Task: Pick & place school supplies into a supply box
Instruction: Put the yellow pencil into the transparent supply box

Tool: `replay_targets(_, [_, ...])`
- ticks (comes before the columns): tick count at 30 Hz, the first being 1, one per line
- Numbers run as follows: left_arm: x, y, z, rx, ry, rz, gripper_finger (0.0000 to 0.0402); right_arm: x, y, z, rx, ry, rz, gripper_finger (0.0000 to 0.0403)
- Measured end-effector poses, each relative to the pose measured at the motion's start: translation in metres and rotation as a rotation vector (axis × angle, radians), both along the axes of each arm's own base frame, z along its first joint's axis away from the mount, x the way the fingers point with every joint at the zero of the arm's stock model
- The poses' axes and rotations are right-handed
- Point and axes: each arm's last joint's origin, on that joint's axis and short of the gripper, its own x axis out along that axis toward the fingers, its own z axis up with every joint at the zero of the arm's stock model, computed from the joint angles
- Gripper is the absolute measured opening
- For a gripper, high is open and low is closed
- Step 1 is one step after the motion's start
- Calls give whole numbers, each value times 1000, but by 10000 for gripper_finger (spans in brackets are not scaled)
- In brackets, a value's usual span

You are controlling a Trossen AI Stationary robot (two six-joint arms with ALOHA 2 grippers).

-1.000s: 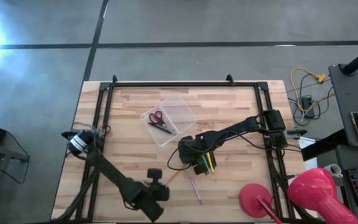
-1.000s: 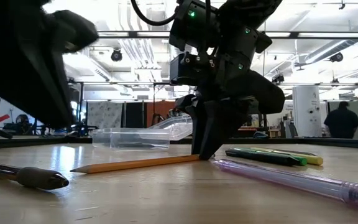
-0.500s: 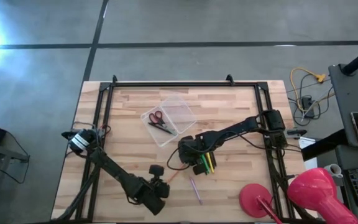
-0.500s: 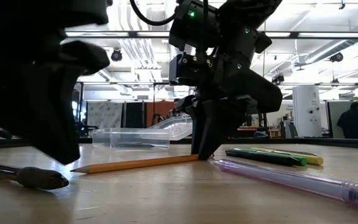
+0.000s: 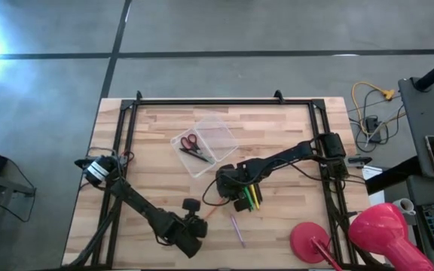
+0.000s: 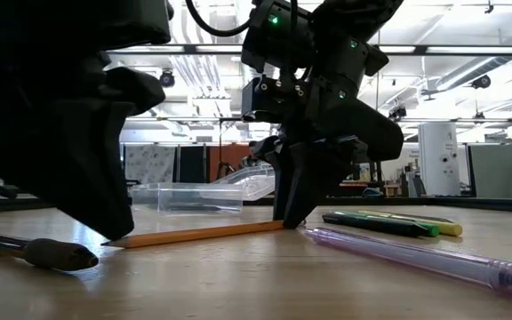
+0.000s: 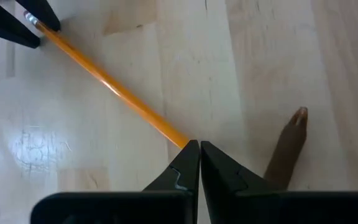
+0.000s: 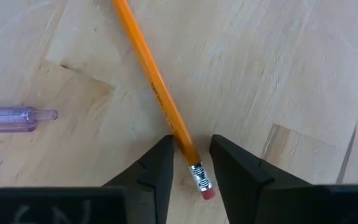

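An orange pencil (image 8: 160,99) lies on the table (image 5: 292,128) at six o'clock of the supply box (image 5: 206,143). The right gripper (image 8: 188,163) straddles its eraser end, fingers narrowly parted. The left gripper (image 7: 199,163), fingers pressed together, meets its tip.

Scissors (image 5: 189,143) apparently inside supply box (image 5: 221,134)

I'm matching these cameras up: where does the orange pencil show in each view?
High: pencil, a short slant between the two claws.
Low: lying flat across the middle.
Left wrist: running up-left from the shut left claw.
Right wrist: between the right claw's open fingers, eraser end nearest.
Shared landmark: the purple pen.
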Motion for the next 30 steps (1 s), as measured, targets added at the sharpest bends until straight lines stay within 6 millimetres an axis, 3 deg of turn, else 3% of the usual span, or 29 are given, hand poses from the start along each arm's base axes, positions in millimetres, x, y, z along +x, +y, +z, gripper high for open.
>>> replay_targets(21, [-1, 6, -11, -25, -28, 16, 0, 0, 0, 3, -8, -12, 24, 115])
replay_targets(30, [-1, 7, -11, -27, -23, 17, 0, 0, 0, 4, -21, -19, 59, 60])
